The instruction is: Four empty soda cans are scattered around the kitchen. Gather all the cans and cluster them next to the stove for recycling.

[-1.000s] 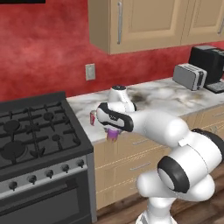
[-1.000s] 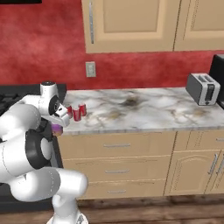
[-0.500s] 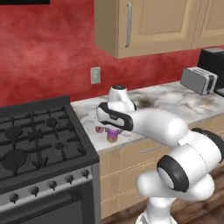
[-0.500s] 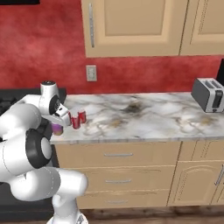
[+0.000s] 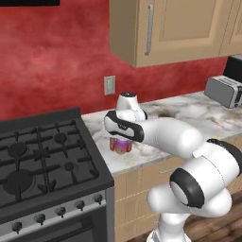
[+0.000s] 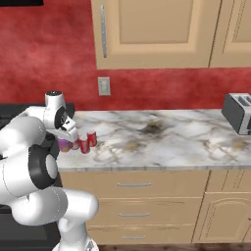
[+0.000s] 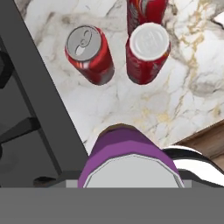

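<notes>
Three small red aluminium cans with silver tops (image 7: pixel 90 54), upright, clustered on the marble counter (image 6: pixel 162 137) at its stove-side edge. Purple silver-topped can (image 7: pixel 129 159) upright just beside them. Wide black gas stove with iron grates (image 5: pixel 40 158) adjoins.

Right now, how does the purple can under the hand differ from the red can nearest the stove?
The purple can is purple, while the red can is red with white markings. The purple can sits right up against the hand camera between the gripper fingers, while the red can stands free on the marble counter. The purple can's top looks plain grey, while the red can's top shows a pull tab. Both are small upright cans beside the stove.
</notes>
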Available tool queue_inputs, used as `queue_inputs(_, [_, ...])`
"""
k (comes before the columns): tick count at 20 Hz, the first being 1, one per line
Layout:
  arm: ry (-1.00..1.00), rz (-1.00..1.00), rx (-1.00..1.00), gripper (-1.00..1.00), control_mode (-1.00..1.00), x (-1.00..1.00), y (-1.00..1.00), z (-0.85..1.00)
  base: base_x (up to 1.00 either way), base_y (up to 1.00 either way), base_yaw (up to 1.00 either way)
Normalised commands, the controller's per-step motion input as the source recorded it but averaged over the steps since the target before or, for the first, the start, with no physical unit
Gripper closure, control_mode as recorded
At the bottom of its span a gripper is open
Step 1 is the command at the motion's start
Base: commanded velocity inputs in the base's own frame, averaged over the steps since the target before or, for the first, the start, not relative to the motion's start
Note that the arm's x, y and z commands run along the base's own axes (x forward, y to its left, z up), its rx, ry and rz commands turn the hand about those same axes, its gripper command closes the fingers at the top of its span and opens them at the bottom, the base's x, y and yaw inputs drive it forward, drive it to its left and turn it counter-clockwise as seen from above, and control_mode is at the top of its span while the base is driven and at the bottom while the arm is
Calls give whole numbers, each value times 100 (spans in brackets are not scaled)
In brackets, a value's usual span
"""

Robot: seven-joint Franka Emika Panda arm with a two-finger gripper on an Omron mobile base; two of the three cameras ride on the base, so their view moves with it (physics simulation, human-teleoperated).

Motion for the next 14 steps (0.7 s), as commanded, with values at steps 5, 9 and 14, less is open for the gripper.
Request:
queue_inputs(5, [0,0,0,100,100,0,0,0,43,-7,3])
queue_inputs(9, [0,0,0,100,100,0,0,0,30,-2,2])
queue_inputs(14, [0,0,0,100,100,0,0,0,25,-1,2])
